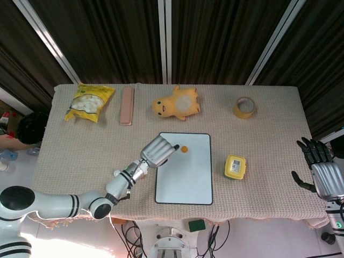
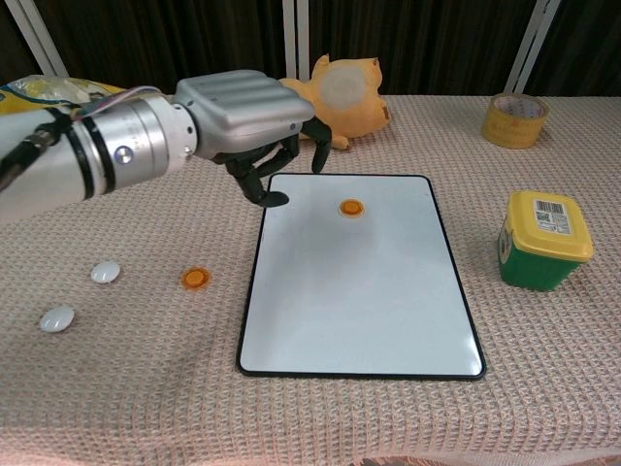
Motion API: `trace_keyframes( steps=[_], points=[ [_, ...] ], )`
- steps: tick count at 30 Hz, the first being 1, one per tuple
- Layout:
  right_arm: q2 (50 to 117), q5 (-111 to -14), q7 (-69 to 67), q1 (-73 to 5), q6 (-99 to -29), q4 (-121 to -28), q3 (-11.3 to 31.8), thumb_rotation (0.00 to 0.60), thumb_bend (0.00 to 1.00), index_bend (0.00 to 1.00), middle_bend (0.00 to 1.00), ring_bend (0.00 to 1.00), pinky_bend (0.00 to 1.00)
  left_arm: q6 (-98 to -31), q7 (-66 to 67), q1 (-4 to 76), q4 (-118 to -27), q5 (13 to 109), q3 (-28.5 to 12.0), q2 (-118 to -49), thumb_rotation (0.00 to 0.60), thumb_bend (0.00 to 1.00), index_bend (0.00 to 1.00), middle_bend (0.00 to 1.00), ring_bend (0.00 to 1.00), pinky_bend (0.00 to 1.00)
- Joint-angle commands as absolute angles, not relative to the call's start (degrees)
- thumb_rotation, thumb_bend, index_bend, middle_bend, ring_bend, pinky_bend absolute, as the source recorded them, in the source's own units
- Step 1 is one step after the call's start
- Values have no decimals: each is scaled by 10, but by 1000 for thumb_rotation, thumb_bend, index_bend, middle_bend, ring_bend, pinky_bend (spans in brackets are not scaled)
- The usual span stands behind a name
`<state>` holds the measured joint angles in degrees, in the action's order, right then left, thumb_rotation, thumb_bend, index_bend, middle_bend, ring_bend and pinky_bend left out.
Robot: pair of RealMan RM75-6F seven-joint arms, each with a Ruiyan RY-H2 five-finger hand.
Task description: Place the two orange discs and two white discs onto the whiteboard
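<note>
A white whiteboard point(image 2: 359, 291) with a black rim lies mid-table, also seen from above point(image 1: 185, 177). One orange disc point(image 2: 350, 207) rests on its far part point(image 1: 184, 149). The second orange disc point(image 2: 195, 279) lies on the cloth left of the board. Two white discs point(image 2: 105, 272) point(image 2: 57, 317) lie further left. My left hand point(image 2: 252, 112) hovers over the board's far left corner point(image 1: 157, 150), fingers hanging loosely bent and holding nothing, well left of the placed disc. My right hand point(image 1: 321, 172) stays off the table's right edge, fingers spread and empty.
A yellow plush toy point(image 2: 335, 92) lies just behind the board. A green tub with a yellow lid point(image 2: 545, 240) stands to its right, a tape roll point(image 2: 514, 119) at the far right. A yellow snack bag point(image 1: 89, 102) and a pink bar point(image 1: 127, 106) lie at the far left.
</note>
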<state>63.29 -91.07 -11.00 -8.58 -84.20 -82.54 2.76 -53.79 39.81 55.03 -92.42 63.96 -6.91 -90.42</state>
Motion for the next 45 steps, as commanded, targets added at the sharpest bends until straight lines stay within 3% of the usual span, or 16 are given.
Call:
trace_keyframes(
  steps=[1, 6, 12, 15, 19, 23, 29, 45],
  points=[
    [635, -913, -106, -87, -842, -827, 27, 600, 327, 0, 0, 0, 0, -578, 427, 494, -1010, 642, -4, -832, 600, 251, 379, 755, 677, 725],
    [634, -911, -100, -86, -842, -831, 26, 600, 327, 0, 0, 0, 0, -614, 412, 452, -1016, 683, 39, -825, 600, 251, 376, 748, 674, 723],
    [632, -915, -93, -83, -848, -839, 25, 600, 327, 0, 0, 0, 0, -625, 384, 422, -967, 714, 58, -854, 594, 252, 371, 690, 623, 675],
    [630, -911, -91, -82, -849, -840, 25, 600, 327, 0, 0, 0, 0, -632, 373, 411, -945, 732, 59, -869, 585, 251, 343, 572, 493, 589],
    [629, -910, -89, -82, -847, -842, 25, 600, 327, 0, 0, 0, 0, -636, 364, 400, -931, 749, 61, -877, 581, 250, 284, 318, 211, 394],
    [630, -910, -87, -83, -845, -844, 25, 600, 327, 0, 0, 0, 0, -630, 345, 394, -931, 752, 56, -878, 575, 248, 270, 162, 81, 231],
    [631, -907, -81, -84, -840, -846, 24, 600, 327, 0, 0, 0, 0, -620, 318, 390, -912, 767, 48, -887, 550, 248, 280, 109, 29, 151],
    [629, -905, -71, -85, -834, -851, 23, 600, 327, 0, 0, 0, 0, -599, 297, 376, -859, 781, 37, -918, 560, 250, 355, 95, 14, 130]
  ],
)
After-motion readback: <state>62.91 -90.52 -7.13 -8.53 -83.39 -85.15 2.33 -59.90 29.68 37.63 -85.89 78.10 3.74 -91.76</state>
